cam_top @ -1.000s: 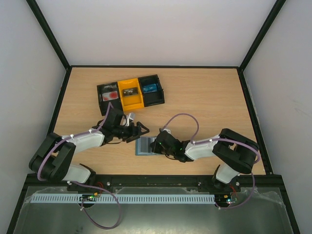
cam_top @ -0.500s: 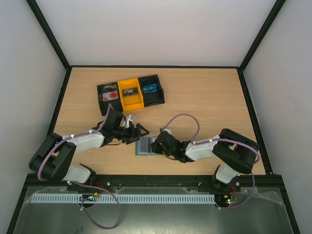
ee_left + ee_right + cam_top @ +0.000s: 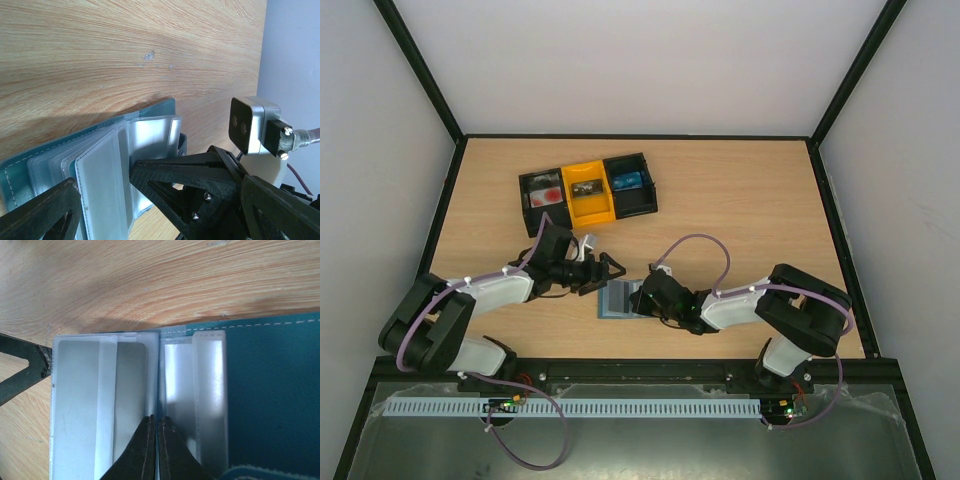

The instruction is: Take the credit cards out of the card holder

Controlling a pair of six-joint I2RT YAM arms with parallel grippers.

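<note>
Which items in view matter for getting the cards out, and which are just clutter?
In play:
- card holder, lying open
- right hand, shut at its centre fold
- left hand, open, next to it
- cards: none clearly visible in the sleeves

Lying about:
- black-and-yellow tray, small items in its compartments

The table (image 3: 150, 280) is showing pale wood grain, smooth and matt. The card holder (image 3: 270, 390) is looking like matt teal leatherette, with light stitching running along its upper edge. Its clear plastic sleeves (image 3: 80, 405) are gleaming glossily. At the right of the left wrist view, a camera housing (image 3: 250, 125) is shining like brushed metal.
</note>
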